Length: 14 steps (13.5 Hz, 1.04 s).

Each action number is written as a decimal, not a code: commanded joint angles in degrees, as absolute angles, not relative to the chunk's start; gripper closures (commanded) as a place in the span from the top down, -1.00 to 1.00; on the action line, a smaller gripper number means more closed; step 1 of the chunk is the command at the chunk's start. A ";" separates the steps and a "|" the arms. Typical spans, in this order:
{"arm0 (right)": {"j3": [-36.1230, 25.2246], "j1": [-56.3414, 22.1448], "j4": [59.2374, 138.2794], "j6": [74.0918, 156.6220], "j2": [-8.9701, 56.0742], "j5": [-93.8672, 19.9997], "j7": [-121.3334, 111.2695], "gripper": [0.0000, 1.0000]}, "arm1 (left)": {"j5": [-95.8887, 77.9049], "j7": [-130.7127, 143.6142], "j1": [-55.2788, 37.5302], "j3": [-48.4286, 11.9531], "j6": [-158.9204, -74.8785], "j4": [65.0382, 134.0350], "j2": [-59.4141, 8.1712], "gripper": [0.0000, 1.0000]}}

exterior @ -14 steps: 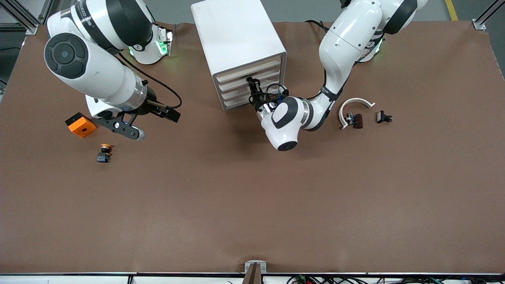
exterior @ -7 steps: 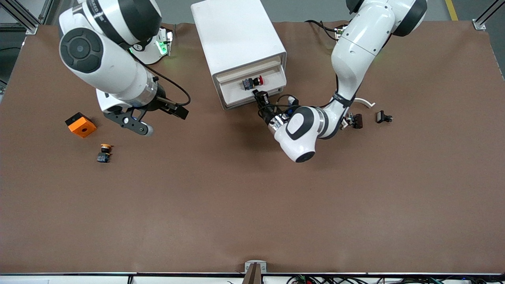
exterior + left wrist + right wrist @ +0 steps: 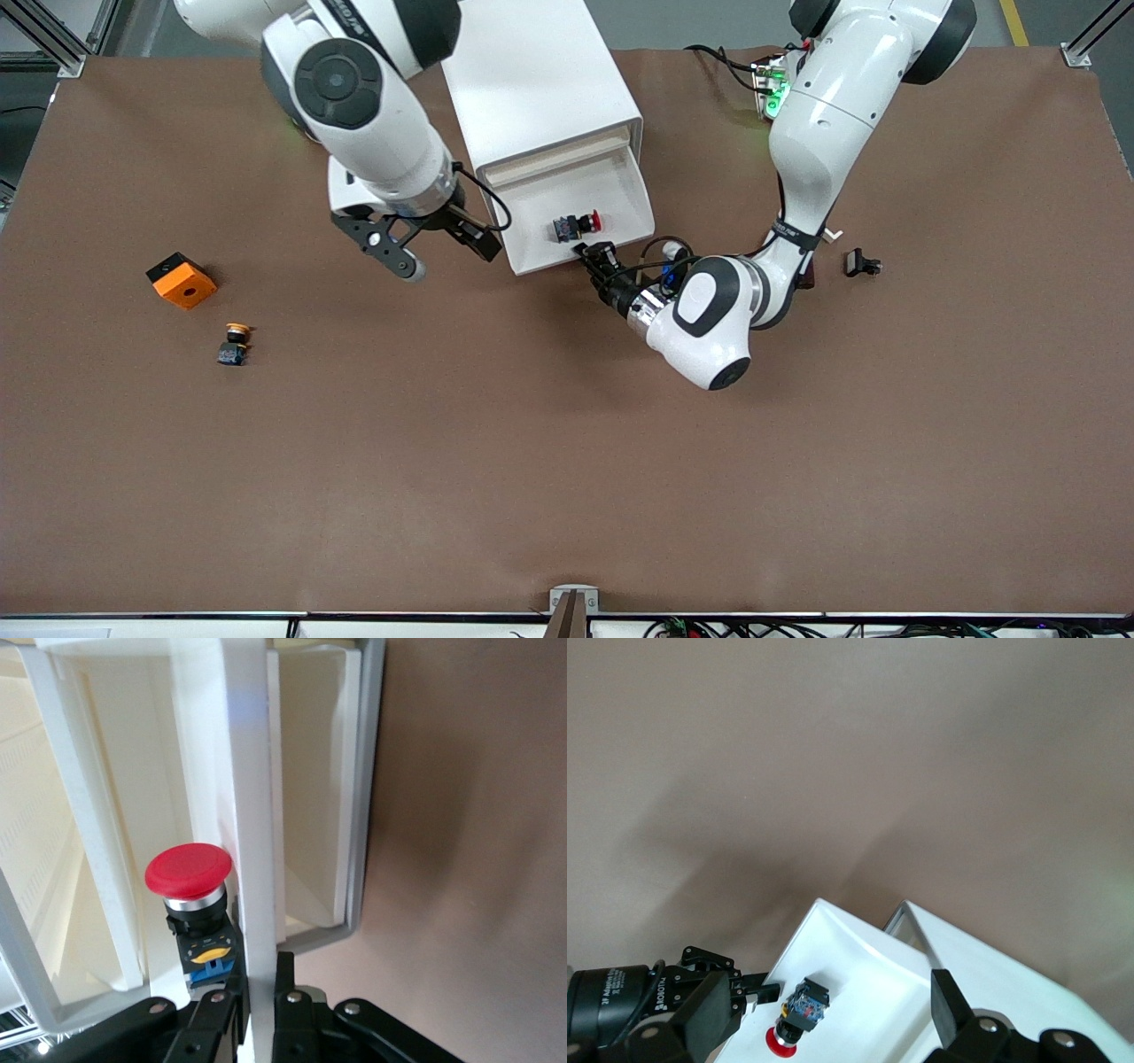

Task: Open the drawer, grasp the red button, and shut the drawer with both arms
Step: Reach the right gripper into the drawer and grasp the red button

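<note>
The white cabinet [image 3: 532, 71] has its middle drawer [image 3: 545, 195] pulled out. The red-capped button [image 3: 576, 226] lies on its side in the drawer, near the front wall. My left gripper [image 3: 592, 257] is shut on the drawer's front wall [image 3: 251, 815]; the button [image 3: 188, 875] sits just inside that wall. My right gripper [image 3: 443, 252] is open and empty, in the air over the table beside the drawer, toward the right arm's end. In the right wrist view its fingers [image 3: 709, 1019] frame the drawer [image 3: 859, 970] and the button [image 3: 799, 1010] below.
An orange square block [image 3: 182, 280] and an orange-yellow capped button [image 3: 235, 344] lie on the brown table toward the right arm's end. A small black part [image 3: 861, 263] lies toward the left arm's end, next to the left arm's elbow.
My left gripper has pulled the drawer out toward the front camera, uncovering the red button. My right arm has swung from beside the orange block to beside the drawer.
</note>
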State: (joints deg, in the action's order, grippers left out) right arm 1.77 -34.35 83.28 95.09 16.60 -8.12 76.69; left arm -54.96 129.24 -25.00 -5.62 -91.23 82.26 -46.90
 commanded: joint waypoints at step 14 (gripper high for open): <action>1.41 -47.37 87.88 105.55 25.84 -10.72 101.59 1.00 | -27.51 103.73 -22.41 -0.99 -92.46 71.90 -43.59 1.00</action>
